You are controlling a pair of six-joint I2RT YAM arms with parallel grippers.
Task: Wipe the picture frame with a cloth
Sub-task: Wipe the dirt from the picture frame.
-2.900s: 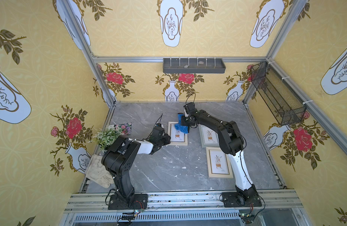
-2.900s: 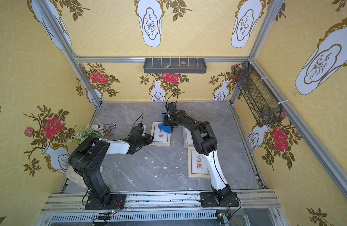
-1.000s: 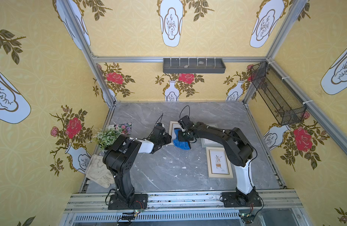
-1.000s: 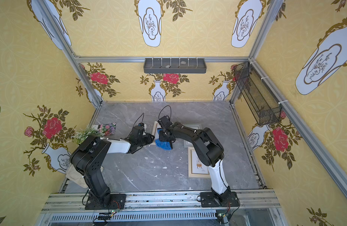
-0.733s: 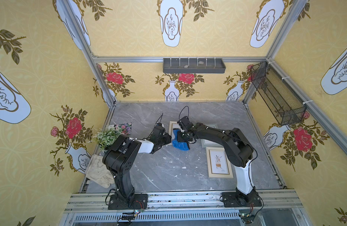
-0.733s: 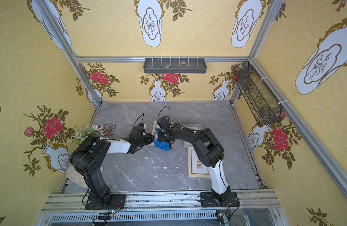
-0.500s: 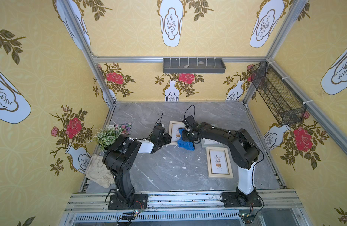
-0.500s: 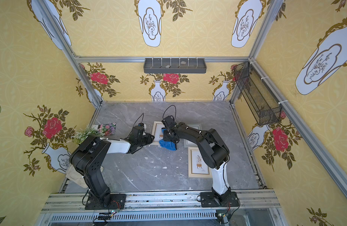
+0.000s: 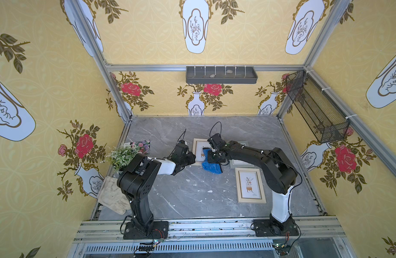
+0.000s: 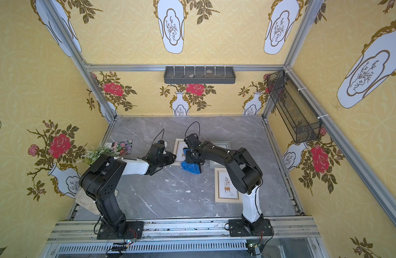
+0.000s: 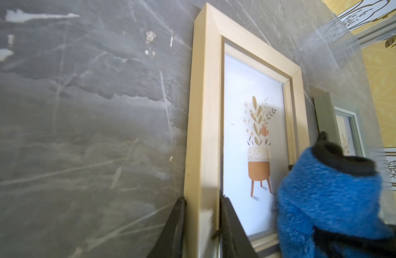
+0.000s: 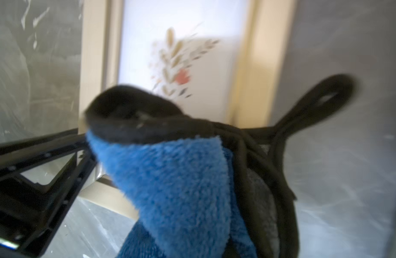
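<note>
The picture frame (image 9: 198,145) (image 10: 180,147), light wood around a potted-plant print, lies flat on the grey table. My left gripper (image 9: 191,157) (image 11: 202,202) is shut on the frame's left rail (image 11: 203,134), one finger on each side of it. The bright-blue cloth (image 9: 211,165) (image 10: 190,168) with black trim hangs bunched from my right gripper (image 9: 216,156), which is shut on it at the frame's near right corner. In the right wrist view the cloth (image 12: 181,189) hides the jaws and drapes over the frame's near edge (image 12: 259,55); its black loop (image 12: 322,98) sticks out sideways.
A grey-green frame (image 9: 242,165) lies just right of the cloth and a second wood frame (image 9: 250,186) nearer the front. A potted plant (image 9: 122,154), a floral card (image 9: 142,144) and an off-white glove (image 9: 113,196) sit at the left edge. A wire basket (image 9: 315,109) hangs on the right wall.
My right gripper has dragged the cloth from the frame's far right part toward its near edge, then shifted slightly right. The left gripper has kept its hold and not moved.
</note>
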